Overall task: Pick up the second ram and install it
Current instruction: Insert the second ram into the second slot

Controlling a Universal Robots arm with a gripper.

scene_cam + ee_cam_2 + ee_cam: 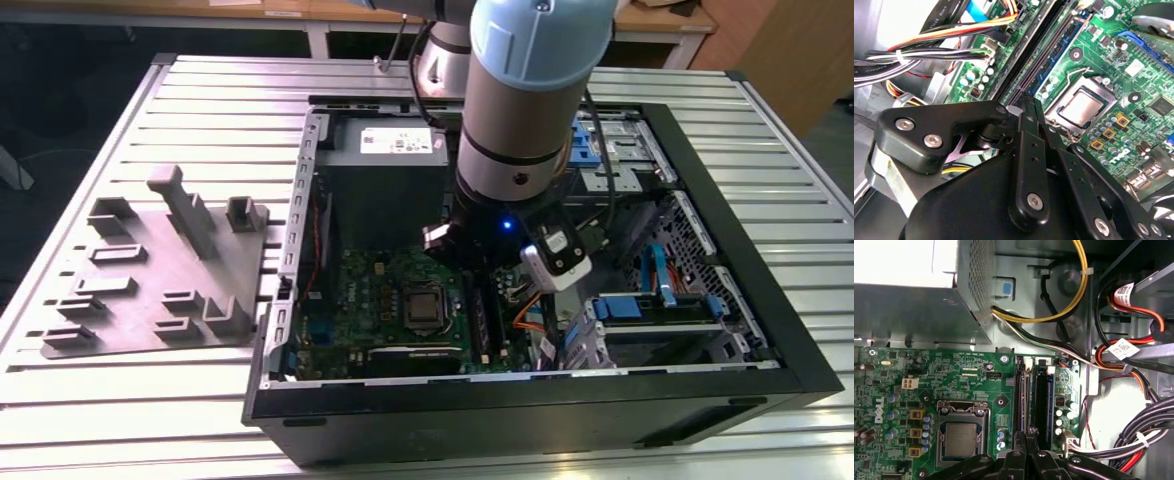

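The open computer case [534, 400] lies nearest, on the slatted bench [134, 400]. A grey fixture plate [147, 270] sits beside it on the exterior view's left.

Inside the case, my tool [1027, 434] hangs low over the motherboard [979, 367], between the processor [960, 439] and the cable bundle [1149, 430]. Its fingers [1026, 150] are drawn together, with the tips all but meeting just above the black slot rails [1041, 405].

A thin edge runs along one rail directly under the tips. I judge this to be the second ram [1028, 400], standing edge-on in its slot. I cannot tell whether I am pinching its top edge or only bearing on it.

I expect the board to be very light and stiff, but thin and brittle. Its chips and contact row would be easy to damage. The safe hold is across the two flat faces near the middle of the long top edge, well away from the contacts. It should stay square to the rail, since a tilt could jam one end or bend the board.

Farthest back stands the grey power supply box [904, 305].
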